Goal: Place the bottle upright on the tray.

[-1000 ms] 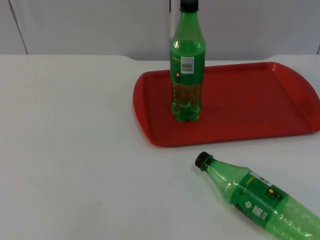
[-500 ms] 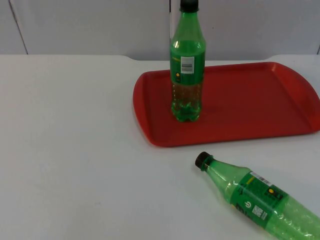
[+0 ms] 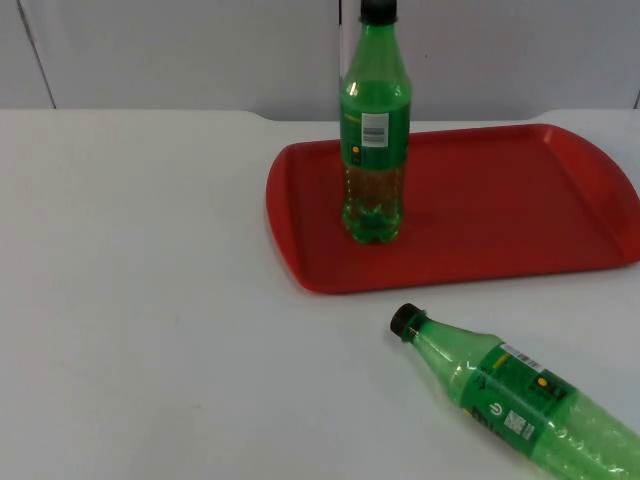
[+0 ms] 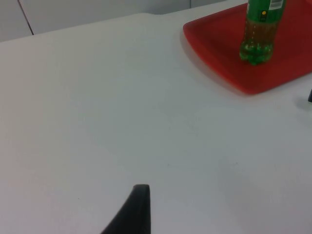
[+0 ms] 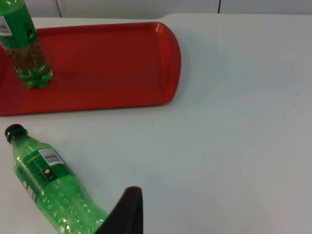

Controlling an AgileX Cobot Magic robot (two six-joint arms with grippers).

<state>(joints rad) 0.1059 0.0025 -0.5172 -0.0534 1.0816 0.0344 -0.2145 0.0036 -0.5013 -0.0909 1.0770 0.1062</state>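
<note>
Over the bench's [image 3: 150, 300] left half, well apart from tray and bottles: left gripper [image 4: 139, 207], waiting. Open. Far from the work, so judged idle for this step.

Toward the bench's back edge, right of centre: red tray [image 3: 500, 200], long side parallel to that edge, just short of the grey partition wall [image 3: 180, 50]. Near the tray's left end, upright on its base: standing bottle [image 3: 375, 140], green, black cap, a little liquid low down. Looks already delivered. Set well to the left, leaving most of the tray's floor bare to the right, room enough for a second one.

By the bench's front right corner, apart from the tray's front rim: lying bottle [image 3: 510, 400], on its side on the bench, black cap pointing back-left toward the tray, label up, base running off toward the corner. Judged the piece yet to be moved: to be lifted, turned base-down and stood on the bare stretch.

Above the bench near that same corner, near the lying bottle's base end: right gripper [image 5: 127, 209], holding nothing. Open. Better placed of the two for the pickup.

In the way: the tray's raised front rim between lying bottle and target, to be cleared on the carry. Also the standing bottle, tall and probably easy to tip if brushed. Round body on the bench likely to roll under a glancing touch.
</note>
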